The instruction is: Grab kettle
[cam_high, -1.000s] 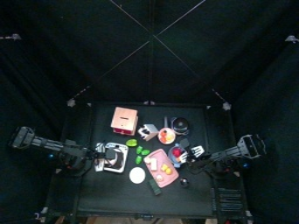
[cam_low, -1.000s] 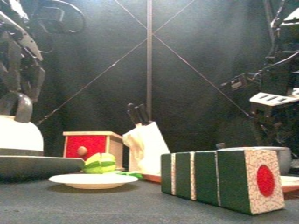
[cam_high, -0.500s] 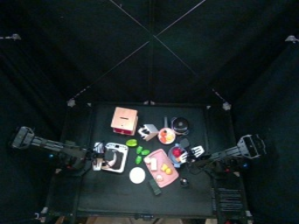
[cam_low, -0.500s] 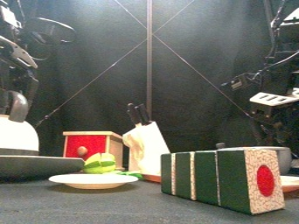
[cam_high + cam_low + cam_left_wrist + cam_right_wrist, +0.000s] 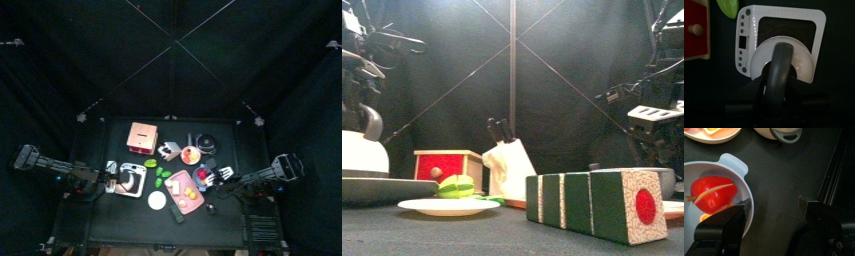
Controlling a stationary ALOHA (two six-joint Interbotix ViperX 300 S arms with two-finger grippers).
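Kettle [image 5: 777, 62] fills the centre of the left wrist view: pale rounded body, dark grey handle arching over it toward the camera. It sits on a white scale-like stand [image 5: 784, 25] with a dark plate and a row of dots down one side. In the front view the kettle [image 5: 358, 150] shows at the far left edge, white body with dark handle, on a dark slab. In the top view it [image 5: 130, 179] lies left of centre on the bench [image 5: 100, 215], in the lower half of the frame.

Left end effector [image 5: 100, 183] sits just left of the kettle in the top view. Its jaws are dark low in the wrist view, apart on either side of the handle; cannot tell whether they touch it.

Lower middle of the front view: lime-green fruit [image 5: 457, 186] behind an empty white plate [image 5: 446, 207]. Behind it a red box [image 5: 446, 167] and a white knife block [image 5: 509, 165]. A green-and-white block with a red spot [image 5: 596, 203] stands near and large at lower right.

Right end effector [image 5: 774, 228] at right of the bench, jaws spread wide, holding nothing. Beside it a pale bowl [image 5: 731, 168] with a red tomato-like piece [image 5: 712, 194].
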